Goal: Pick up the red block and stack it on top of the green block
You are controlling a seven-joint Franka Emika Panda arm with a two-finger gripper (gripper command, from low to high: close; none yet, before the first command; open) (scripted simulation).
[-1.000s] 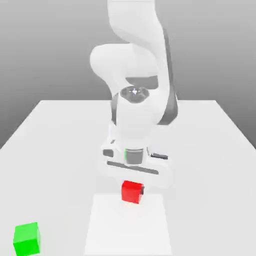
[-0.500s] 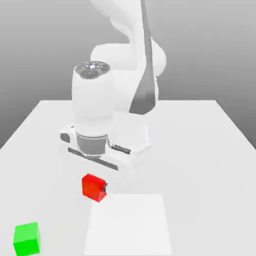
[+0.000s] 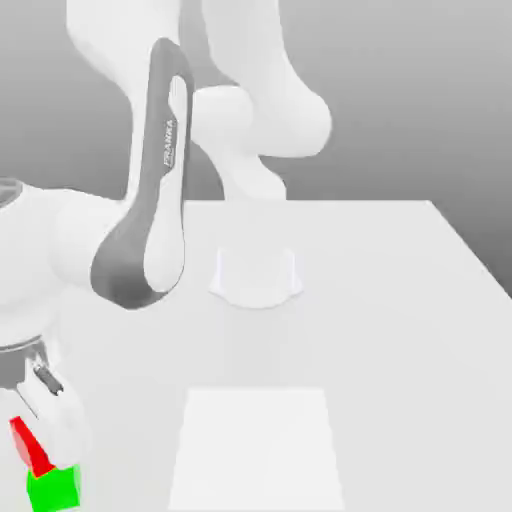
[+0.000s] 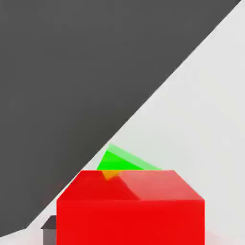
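Grey, featureless backdrop rises behind a white table point(image 3: 400, 300), whose flat top carries a slightly brighter square patch point(image 3: 258, 445) near its front edge and the arm's round white base mount point(image 3: 256, 276) farther back. Across this bare surface the white Panda arm point(image 3: 150, 200) bends forward and down to the front corner at the exterior view's left, its bulky wrist low over the tabletop.

At that corner the green block point(image 3: 55, 489) sits on the table close to the edge. The red block point(image 3: 30, 446) is directly above it, tilted so one corner points up, its lower part meeting the green block's top. In the hand view the red block point(image 4: 130, 208) looms close to the camera, with a wedge of the green block point(image 4: 123, 161) visible beyond its top edge and the table's edge running diagonally against dark background.

The gripper point(image 3: 42, 425) is right at the red block, one white finger point(image 3: 60, 418) lying alongside it at the exterior view's right. How wide the fingers stand, and whether they have hold of the red block, cannot be made out from either view.
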